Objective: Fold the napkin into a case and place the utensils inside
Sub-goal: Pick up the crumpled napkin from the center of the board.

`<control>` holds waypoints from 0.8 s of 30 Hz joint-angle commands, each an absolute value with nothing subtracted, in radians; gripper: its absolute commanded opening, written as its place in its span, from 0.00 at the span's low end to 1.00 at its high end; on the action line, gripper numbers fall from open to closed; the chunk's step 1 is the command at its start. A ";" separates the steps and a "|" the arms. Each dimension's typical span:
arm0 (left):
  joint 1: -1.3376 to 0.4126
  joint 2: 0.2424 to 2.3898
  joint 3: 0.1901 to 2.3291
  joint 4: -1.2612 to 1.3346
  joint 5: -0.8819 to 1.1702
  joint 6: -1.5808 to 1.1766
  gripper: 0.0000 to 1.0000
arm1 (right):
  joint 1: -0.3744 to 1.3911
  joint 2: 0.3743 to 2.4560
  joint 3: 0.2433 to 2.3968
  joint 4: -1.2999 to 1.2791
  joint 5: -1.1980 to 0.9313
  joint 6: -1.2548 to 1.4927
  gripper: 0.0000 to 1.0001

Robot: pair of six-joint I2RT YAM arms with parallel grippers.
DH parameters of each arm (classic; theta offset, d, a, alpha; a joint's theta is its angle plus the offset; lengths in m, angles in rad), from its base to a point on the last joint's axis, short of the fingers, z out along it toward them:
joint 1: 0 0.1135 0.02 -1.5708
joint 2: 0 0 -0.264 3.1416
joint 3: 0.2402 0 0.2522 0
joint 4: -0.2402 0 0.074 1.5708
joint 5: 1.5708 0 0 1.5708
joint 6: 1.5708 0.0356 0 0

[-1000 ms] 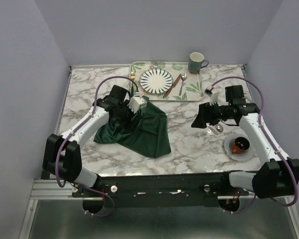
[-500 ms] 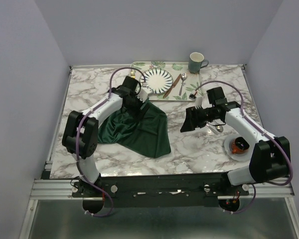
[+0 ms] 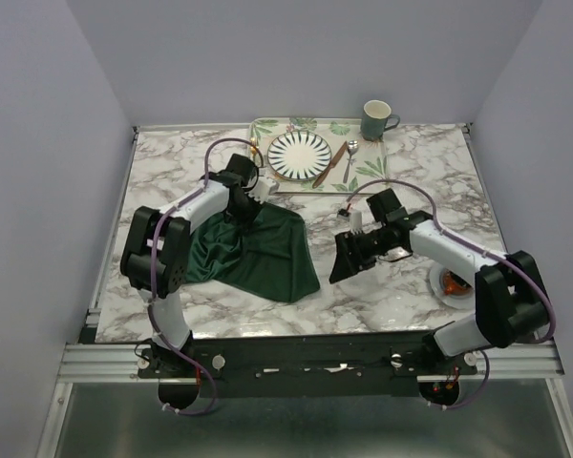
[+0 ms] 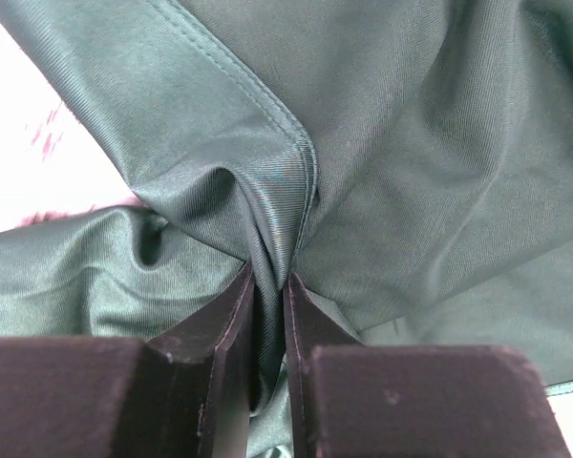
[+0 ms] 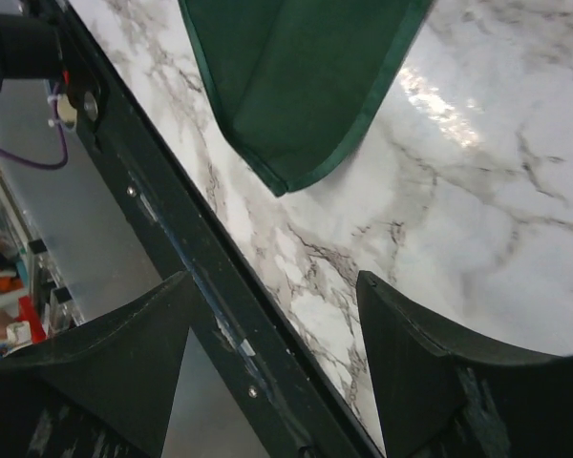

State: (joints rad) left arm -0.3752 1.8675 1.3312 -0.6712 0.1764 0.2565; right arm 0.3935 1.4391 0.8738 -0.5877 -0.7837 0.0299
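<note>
From above, the napkin lies rumpled on the worktop, left of centre. The left tool now sits at the cloth's upper edge, and the right tool has swung in toward its right side since a second ago. The utensils lie on the tray at the top. The left wrist view adds what that one hides: its fingers pinch a raised fold of napkin. The right wrist view shows fingers spread wide near the cloth's corner.

The napkin runs off my left wrist view on several sides; my right arm covers part of the saucer.
</note>
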 commanded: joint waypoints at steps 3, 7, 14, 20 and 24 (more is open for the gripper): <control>-0.321 1.781 1.237 -0.655 0.204 0.232 0.22 | 0.508 1.604 0.934 -0.563 -0.717 0.181 0.76; -0.321 1.758 1.212 -0.632 0.227 0.219 0.22 | 0.511 1.716 1.011 -0.581 -0.767 0.232 0.77; -0.319 1.721 1.174 -0.606 0.236 0.216 0.22 | 0.552 1.821 1.080 -0.572 -0.831 0.304 0.77; -0.311 1.698 1.166 -0.609 0.264 0.201 0.22 | 0.604 1.902 1.111 -0.574 -0.850 0.324 0.73; -0.308 1.680 1.151 -0.609 0.270 0.195 0.22 | 0.617 1.927 1.097 -0.572 -0.848 0.336 0.66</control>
State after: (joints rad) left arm -0.3149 1.7309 1.1725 -0.6235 0.2249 0.2115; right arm 0.5995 1.8923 1.0897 -0.5705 -0.8169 0.3027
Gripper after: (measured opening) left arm 0.220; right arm 0.713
